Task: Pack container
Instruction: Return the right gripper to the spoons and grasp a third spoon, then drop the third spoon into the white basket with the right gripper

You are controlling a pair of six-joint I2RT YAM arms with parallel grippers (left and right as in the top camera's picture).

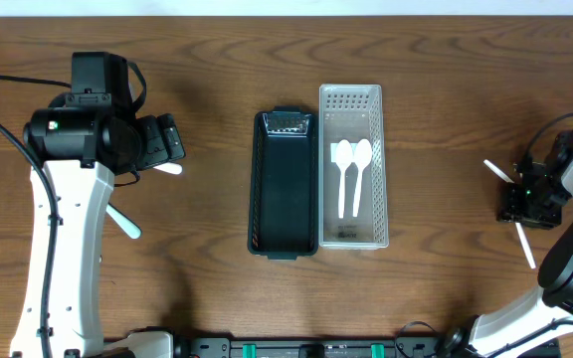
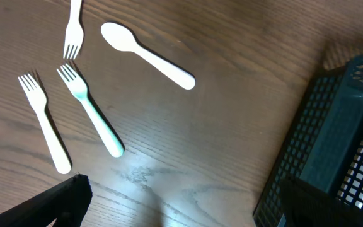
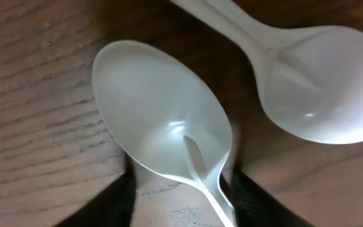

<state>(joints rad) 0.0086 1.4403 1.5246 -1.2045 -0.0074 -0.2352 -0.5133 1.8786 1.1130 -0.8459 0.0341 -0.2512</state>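
A black mesh basket and a white mesh basket stand side by side mid-table. Two white spoons lie in the white one. My right gripper is open and down at the table, its fingers straddling the neck of a white spoon. The right finger touches the spoon; the left finger stands apart. A second white spoon lies beside it. My left gripper is open and empty above bare wood, between the black basket and the loose cutlery.
Left of the baskets lie a white spoon, a mint-green fork, a white fork and another white fork. In the overhead view the left arm hides most of them.
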